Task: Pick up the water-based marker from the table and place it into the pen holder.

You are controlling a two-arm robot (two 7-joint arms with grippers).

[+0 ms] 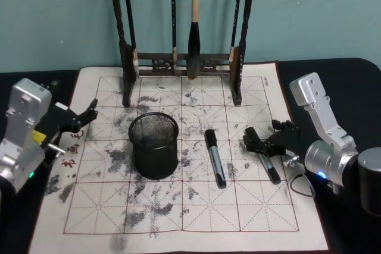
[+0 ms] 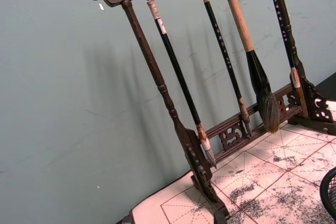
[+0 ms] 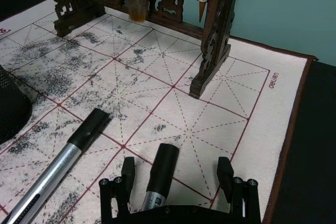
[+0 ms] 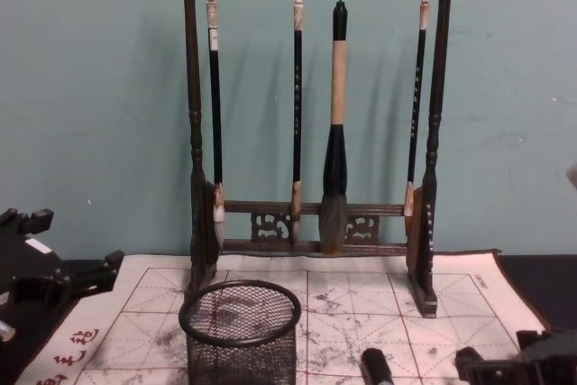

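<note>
Straddling marker (image 3: 161, 169) with right gripper (image 3: 176, 165), jaws wide, a finger on either side, no contact seen. Lying flat on mat (image 1: 196, 212), right of pen holder (image 1: 153, 162) and second marker (image 1: 215, 159); long axis near-to-far, black cap toward rack (image 1: 178, 60). Left gripper (image 1: 89, 114) at mat's left edge, fingers spread.

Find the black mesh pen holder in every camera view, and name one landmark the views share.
Head view: the pen holder stands left of centre on the mat.
Left wrist view: a mesh sliver cut off at the frame's edge.
Right wrist view: part of its wall, also cut off at the edge.
Chest view: bottom, left of centre.
Shared landmark: the wooden brush rack behind it.
</note>
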